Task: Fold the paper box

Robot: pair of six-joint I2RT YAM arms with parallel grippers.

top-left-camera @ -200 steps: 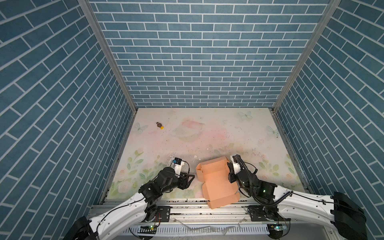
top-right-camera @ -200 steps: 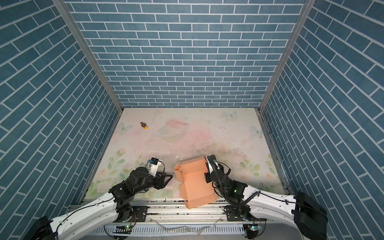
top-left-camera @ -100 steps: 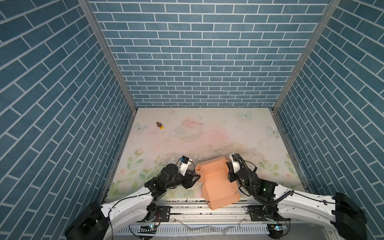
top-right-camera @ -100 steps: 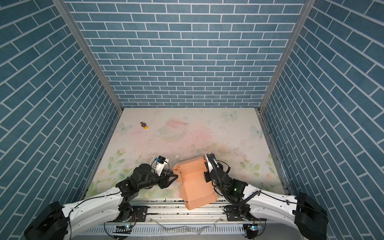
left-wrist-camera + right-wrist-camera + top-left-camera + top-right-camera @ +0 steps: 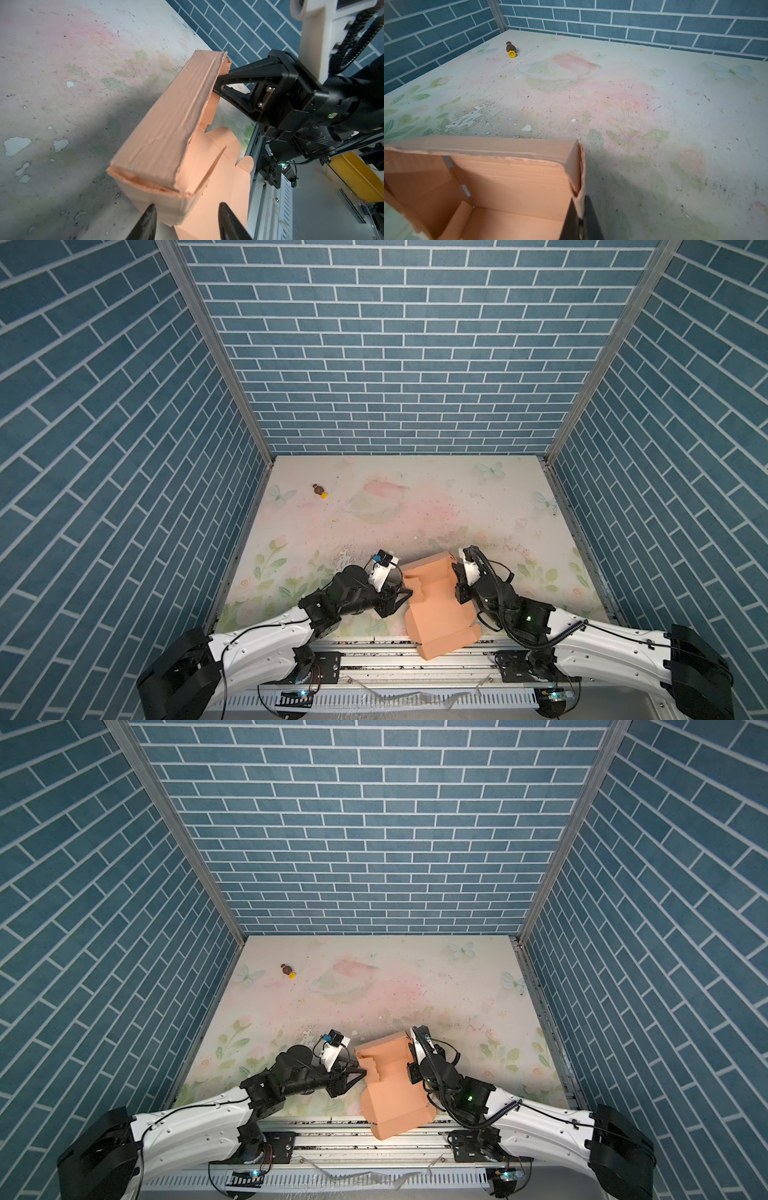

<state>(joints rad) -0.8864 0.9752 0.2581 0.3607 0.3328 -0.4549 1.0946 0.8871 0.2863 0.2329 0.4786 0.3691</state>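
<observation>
- We read the step in hand as standing up the left end of the paper box. The left jaws are parted to a middling gap, with their fingertips on either side of the box's near corner. We cannot tell whether they touch the card.
- The right jaws are closed tight on the box's right side wall, pinching the thin card near its upper edge. We would use that pinch as the anchor while the left side works.
- We would close on the left wall near its crease and press inward gently, since thin card probably buckles if squeezed mid-panel.
- The box sits at the front edge of the surface, between the two arms, with its flat lid panel overhanging the metal rail.
- It is peach-orange corrugated card. The far wall is doubled over and upright, the left flap is stepped, the lid lies flat with small rounded ear tabs, and the edges are slightly frayed.
</observation>
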